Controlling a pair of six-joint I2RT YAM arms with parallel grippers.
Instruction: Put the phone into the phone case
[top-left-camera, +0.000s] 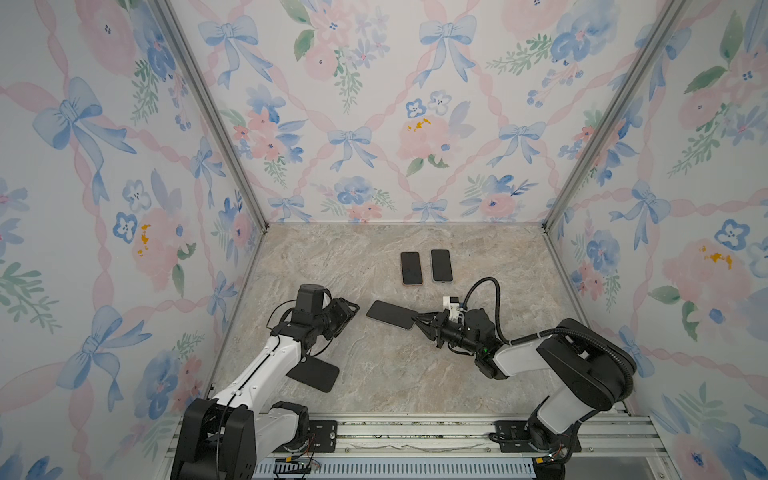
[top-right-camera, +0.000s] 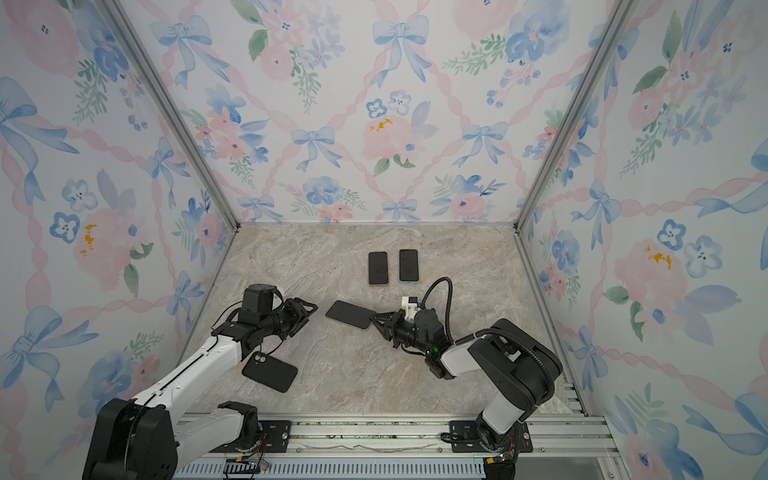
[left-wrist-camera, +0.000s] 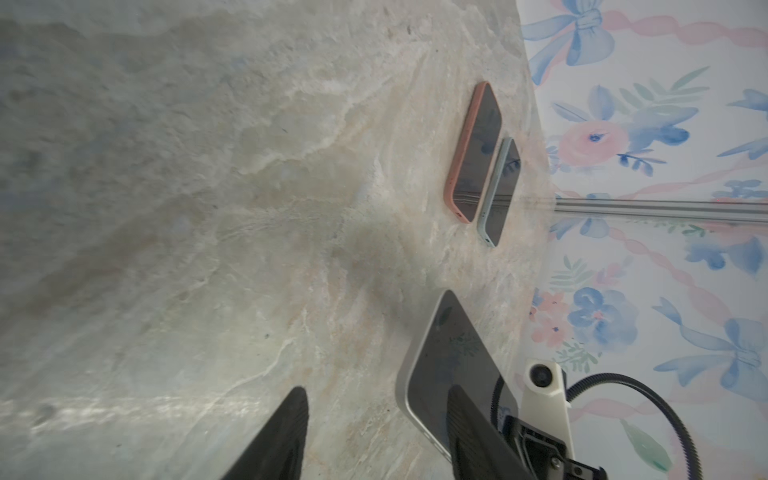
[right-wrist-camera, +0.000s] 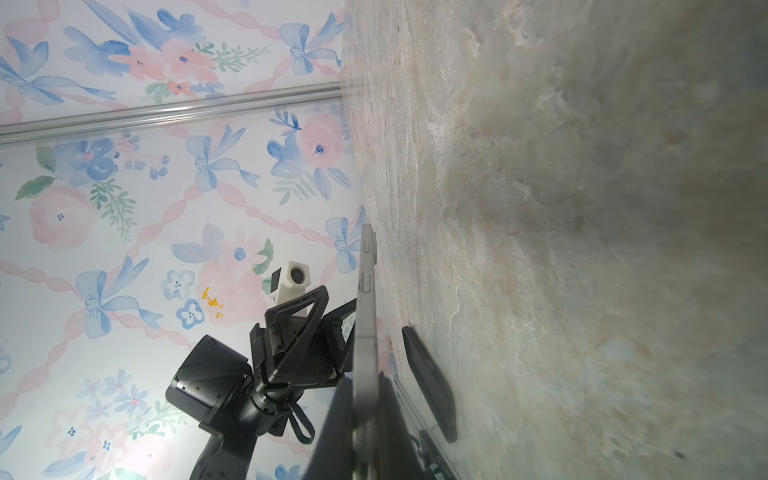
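Clock bearings are read from the middle of the marble-patterned table (top-left-camera: 415, 374) in the top views, with 12 at the far wall. At about 8 o'clock the phone case (top-left-camera: 316, 374), black and unoccupied, lies flat on the surface, partly under the left forearm; its camera cut-out shows in a top view (top-right-camera: 259, 357). At 9 o'clock we note the left gripper (top-left-camera: 351, 316), held raised and pointing toward 3 o'clock. Its jaws are released: in the left wrist view both fingers (left-wrist-camera: 286, 436) stand apart with only bare table between them, gripping nothing. A small gap separates it from the phone (top-left-camera: 390, 314), which sits near the centre, dark screen up, long axis running roughly 10 to 4 o'clock. In the right wrist view the phone (right-wrist-camera: 368, 291) is seen edge-on with its side buttons showing, and it appears raised off the surface; the case (right-wrist-camera: 432, 382) lies on the table beyond it. At 12 o'clock, well apart from the phone, two other phones lie side by side, screens up: one in a coral case (top-left-camera: 411, 268), one in a pale blue case (top-left-camera: 441, 266). At 3 o'clock the right gripper (top-left-camera: 417, 322) is clenched on the phone's end nearest it.
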